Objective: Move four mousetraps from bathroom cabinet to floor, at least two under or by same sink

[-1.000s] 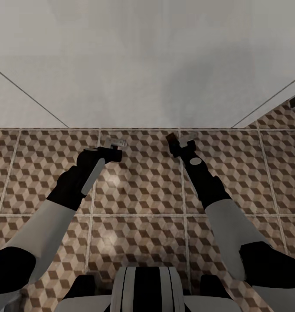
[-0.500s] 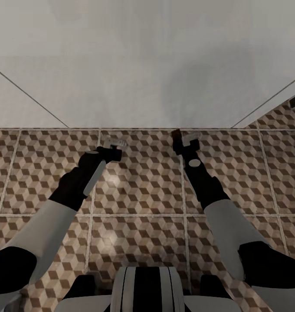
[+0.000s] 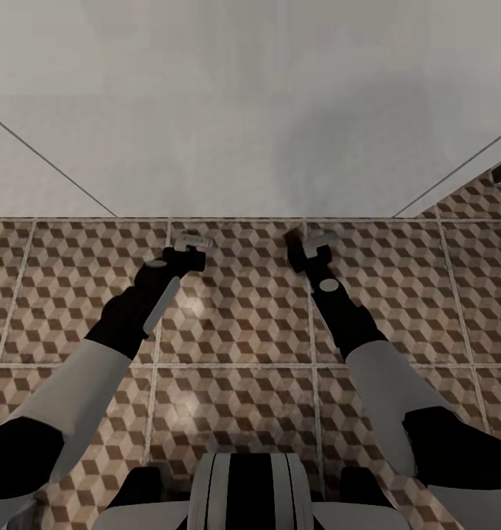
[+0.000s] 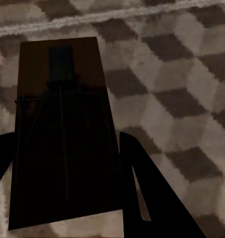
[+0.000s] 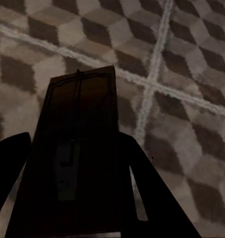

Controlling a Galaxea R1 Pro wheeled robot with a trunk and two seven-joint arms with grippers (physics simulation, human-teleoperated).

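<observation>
Both arms extended over bathroom floor [image 3: 236, 324], one mousetrap clamped in each gripper.

Left gripper [image 3: 193, 241] at 11 o'clock of head view, right gripper [image 3: 314, 239] at 1 o'clock, both near the white wall [image 3: 250, 110] base. Left wrist view: left mousetrap [image 4: 62, 129] lies flat between the dark fingers [image 4: 147, 198], jaws closed against its long edges, board projecting past the tips. Right wrist view: right mousetrap [image 5: 77, 153] held likewise, over a grout crossing [image 5: 151, 85].

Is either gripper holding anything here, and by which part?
Each holds a mousetrap: left gripper clamps one board by its long edges, right gripper likewise clamps another.
</observation>
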